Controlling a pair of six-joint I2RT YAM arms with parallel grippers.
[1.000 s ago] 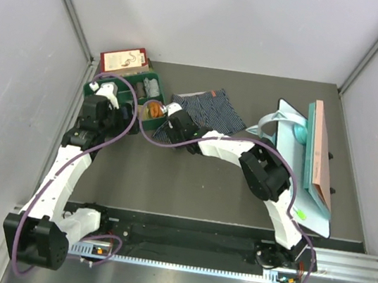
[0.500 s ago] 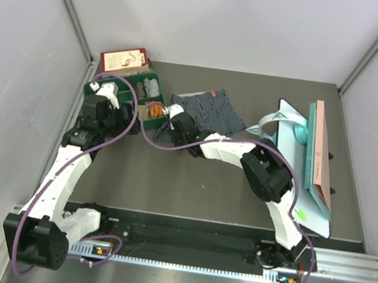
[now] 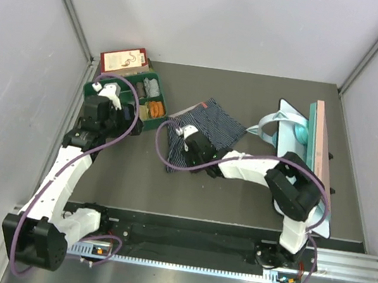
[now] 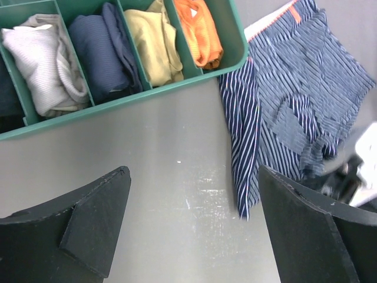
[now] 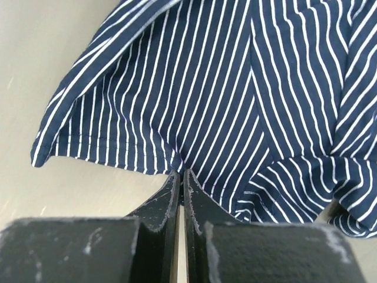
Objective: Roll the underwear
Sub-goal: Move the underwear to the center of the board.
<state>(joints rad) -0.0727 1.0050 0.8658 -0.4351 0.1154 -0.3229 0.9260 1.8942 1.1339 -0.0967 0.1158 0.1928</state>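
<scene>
Underwear (image 5: 235,88), the striped blue pair, lies crumpled on the table (image 3: 238,191) just right of the green tray (image 3: 90,96), one leg trailing toward the arms. The right gripper (image 5: 179,177) is clenched on its near hem, the jaws pressed almost together with the stitched edge caught at their tips. That low pinch at a corner suggests the aim is to drag the cloth away from the tray and flatten it, since it is too bunched to roll. In the top view the right gripper (image 3: 183,143) sits on the near-left part of the cloth (image 3: 213,124).

The left gripper (image 4: 191,177) hangs released and empty above bare table beside the tray, jaws wide. It looks placed to pin or take the other edge.

Farther off, the orange waistband (image 4: 293,12) points away from the arms. The tray (image 4: 235,56) is split into narrow compartments, each holding one rolled piece:
- white-grey (image 4: 41,65)
- dark blue (image 4: 106,53)
- yellow (image 4: 156,41)
- orange (image 4: 197,29)

The leftmost slot holds something dark that I cannot identify. These rolls show the finished form the pair should take. Behind the tray stands a red box (image 3: 123,58).
</scene>
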